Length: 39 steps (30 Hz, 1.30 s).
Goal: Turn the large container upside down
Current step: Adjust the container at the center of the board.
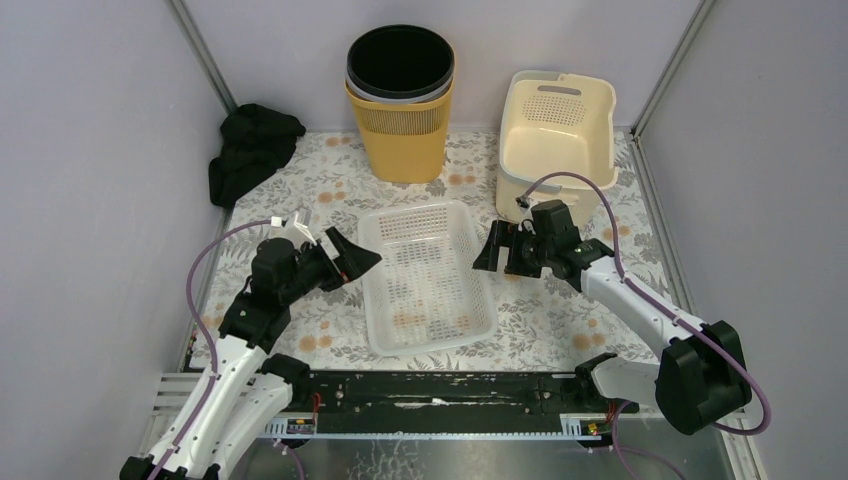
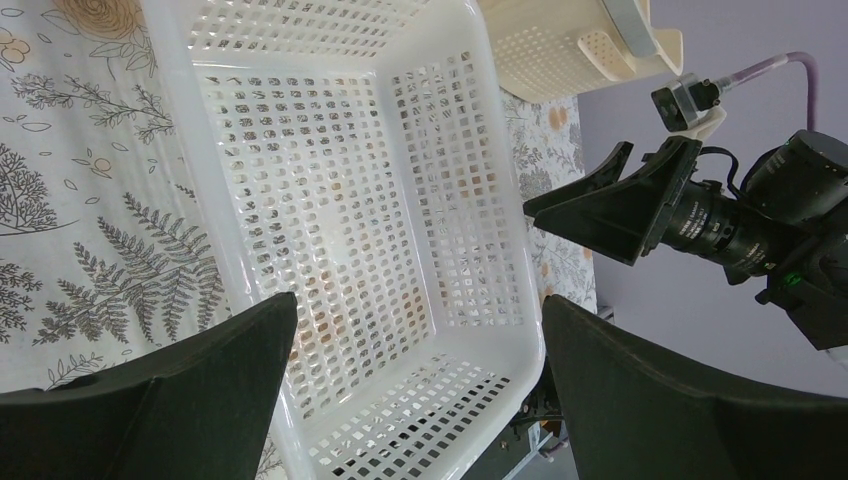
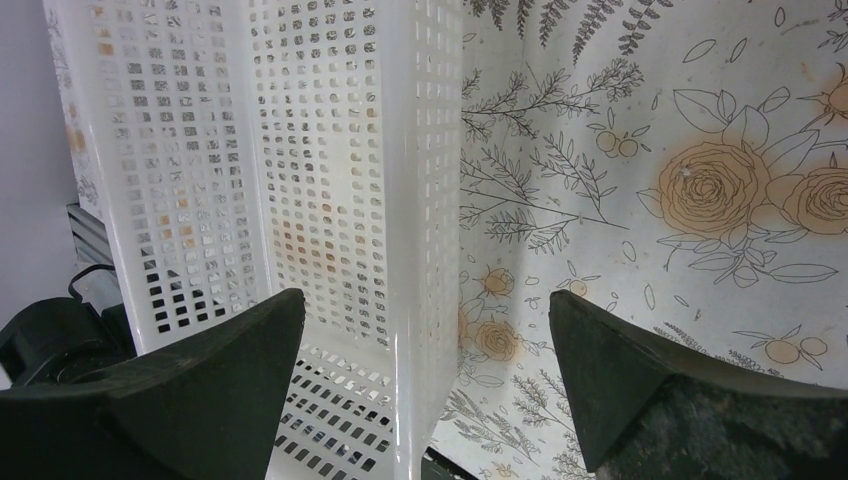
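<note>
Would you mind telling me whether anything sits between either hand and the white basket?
Nothing visible does: the open left hand and open right hand face the white perforated basket from opposite sides, unobstructed.

White arm links [image 1: 640, 300], black joint housings [image 1: 700, 378], black wedge-shaped jaws, purple cables [image 1: 195, 265], green light [image 2: 795, 278]

Two baskets [image 1: 427, 275] [image 1: 556, 150], one bin stack [image 1: 403, 140], one cloth [image 1: 250, 150].

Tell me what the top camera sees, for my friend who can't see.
A white mesh basket sits upright in the middle of a flowery table, with the open left gripper and open right gripper at its two sides. Behind are a yellow bin, a cream basket and a black cloth.
</note>
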### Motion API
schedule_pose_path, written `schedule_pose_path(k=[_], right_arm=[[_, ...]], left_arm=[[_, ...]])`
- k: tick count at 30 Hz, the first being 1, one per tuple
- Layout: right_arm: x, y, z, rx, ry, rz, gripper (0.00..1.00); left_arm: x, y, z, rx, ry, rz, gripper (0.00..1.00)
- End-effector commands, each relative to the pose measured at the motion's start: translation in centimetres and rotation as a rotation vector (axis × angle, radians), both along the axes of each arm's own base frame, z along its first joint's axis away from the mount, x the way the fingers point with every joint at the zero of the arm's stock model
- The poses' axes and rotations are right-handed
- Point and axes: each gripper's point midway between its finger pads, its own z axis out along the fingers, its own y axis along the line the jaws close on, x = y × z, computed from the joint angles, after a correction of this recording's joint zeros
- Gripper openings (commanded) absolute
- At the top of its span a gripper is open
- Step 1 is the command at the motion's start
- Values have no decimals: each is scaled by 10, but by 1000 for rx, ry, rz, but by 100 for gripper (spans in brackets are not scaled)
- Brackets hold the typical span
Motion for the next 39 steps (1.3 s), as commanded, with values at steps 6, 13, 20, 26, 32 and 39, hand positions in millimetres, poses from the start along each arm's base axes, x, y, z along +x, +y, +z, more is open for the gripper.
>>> schedule_pose_path(k=[6, 13, 20, 26, 32, 39], right_arm=[[4, 7, 10, 37, -52, 17, 99], [4, 5, 7, 29, -49, 9, 99], [17, 3, 10, 4, -77, -19, 100], [40, 3, 12, -52, -99, -35, 98], [51, 11, 2, -55, -71, -29, 88], [49, 17, -9, -87, -47, 16, 83]], left_arm=[[0, 1, 5, 18, -30, -5, 100], [7, 3, 0, 41, -14, 12, 100], [15, 7, -12, 68, 6, 40, 100], [25, 7, -27, 80, 36, 64, 100], [31, 9, -49, 114, 74, 75, 98], [35, 6, -70, 117, 105, 65, 86]])
